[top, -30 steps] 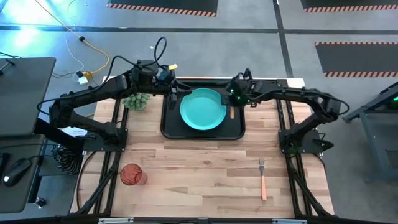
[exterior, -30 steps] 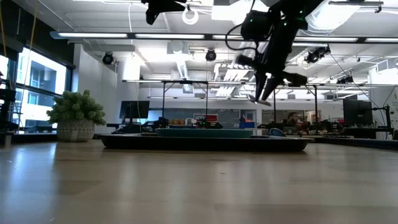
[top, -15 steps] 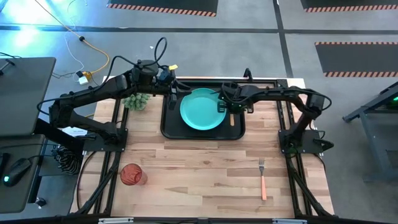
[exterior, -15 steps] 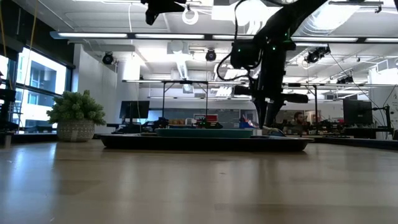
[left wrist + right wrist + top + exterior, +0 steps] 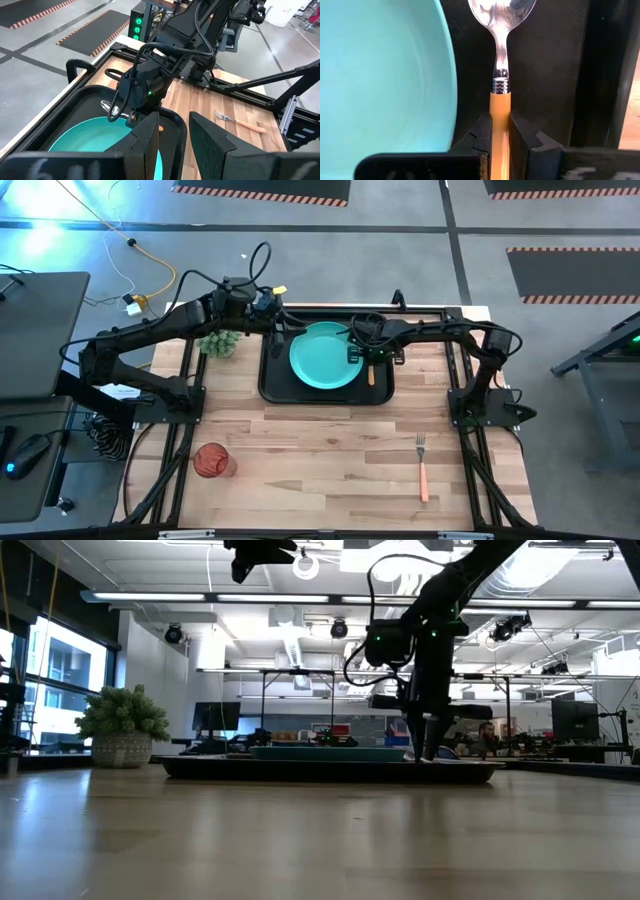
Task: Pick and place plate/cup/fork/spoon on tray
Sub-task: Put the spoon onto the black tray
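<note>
Right gripper (image 5: 500, 134) dropped since earlier frames from above tray to tray floor, fingers clamped on spoon (image 5: 500, 80) handle. Spoon now in tray (image 5: 272, 385) right strip, just beside plate (image 5: 325, 357) rim: placement near done, release next. Tight slot between plate and tray right rim; lift straight up. Left gripper (image 5: 172, 137) hovers over tray left edge, fingers apart, empty. Cup (image 5: 211, 461) near table front-left, fork (image 5: 423, 467) front-right, both open to reach.

plate (image 5: 325, 357): teal | tray (image 5: 272, 385): black | spoon (image 5: 500, 80): silver bowl, orange handle | cup (image 5: 211, 461): red-brown
</note>
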`<move>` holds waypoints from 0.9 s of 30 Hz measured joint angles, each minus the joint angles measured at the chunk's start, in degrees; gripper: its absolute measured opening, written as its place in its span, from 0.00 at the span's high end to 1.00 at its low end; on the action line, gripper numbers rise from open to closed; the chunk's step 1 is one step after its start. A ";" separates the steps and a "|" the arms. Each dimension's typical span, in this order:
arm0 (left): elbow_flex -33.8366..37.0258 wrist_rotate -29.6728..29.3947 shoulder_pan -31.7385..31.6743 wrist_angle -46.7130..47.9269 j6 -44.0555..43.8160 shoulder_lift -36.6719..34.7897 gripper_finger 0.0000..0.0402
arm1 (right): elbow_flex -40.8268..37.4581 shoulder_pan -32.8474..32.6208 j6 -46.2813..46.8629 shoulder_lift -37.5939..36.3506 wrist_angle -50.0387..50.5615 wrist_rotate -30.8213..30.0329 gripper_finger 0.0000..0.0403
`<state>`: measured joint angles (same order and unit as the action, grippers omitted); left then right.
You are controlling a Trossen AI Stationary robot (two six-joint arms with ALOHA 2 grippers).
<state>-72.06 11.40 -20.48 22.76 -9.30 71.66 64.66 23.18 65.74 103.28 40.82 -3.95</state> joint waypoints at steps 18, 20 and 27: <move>0.00 0.00 0.01 0.21 0.02 0.00 0.75 | 0.07 -0.17 0.59 2.32 -0.48 1.01 0.95; 0.01 0.00 0.01 0.20 0.00 0.00 0.75 | 0.07 -0.31 1.31 2.32 -0.54 0.97 0.93; -0.02 0.00 0.01 0.20 0.04 0.00 0.75 | -0.04 -0.35 1.38 2.43 -0.34 0.79 0.81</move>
<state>-72.07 11.40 -20.47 22.96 -9.26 71.66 64.62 22.83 67.11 105.71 40.48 -3.15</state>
